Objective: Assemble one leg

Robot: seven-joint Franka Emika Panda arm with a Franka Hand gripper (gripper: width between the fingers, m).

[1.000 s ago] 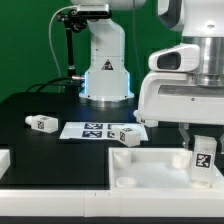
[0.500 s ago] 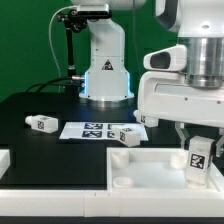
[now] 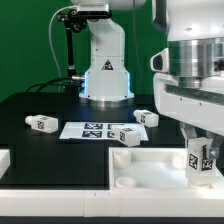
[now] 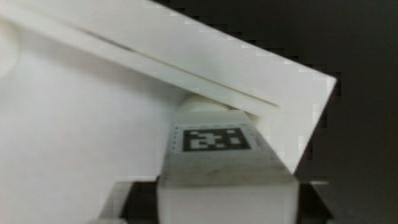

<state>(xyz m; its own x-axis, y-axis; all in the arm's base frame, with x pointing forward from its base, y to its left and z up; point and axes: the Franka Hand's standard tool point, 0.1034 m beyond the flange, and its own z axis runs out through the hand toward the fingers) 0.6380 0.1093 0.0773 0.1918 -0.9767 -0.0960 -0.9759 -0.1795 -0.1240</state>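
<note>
My gripper (image 3: 203, 150) is shut on a leg (image 3: 201, 159), a small white block with a black-and-white tag, held upright over the right corner of the large white recessed tray part (image 3: 140, 168). In the wrist view the leg (image 4: 217, 160) fills the space between my fingers (image 4: 135, 202), its tag facing the camera, with the tray's corner wall (image 4: 214, 70) just beyond it. Three more legs lie on the black table: one at the exterior view's left (image 3: 41, 123), one by the tray's edge (image 3: 127, 137) and one farther right (image 3: 147, 118).
The marker board (image 3: 90, 129) lies flat on the table between the loose legs. The robot base (image 3: 105, 75) stands at the back. A white piece (image 3: 4, 160) sits at the exterior view's left edge, and a white rim (image 3: 50, 205) runs along the front.
The arm has turned, uncovering the far right leg on the table. The held leg has stayed over the tray's right corner, slightly lower.
</note>
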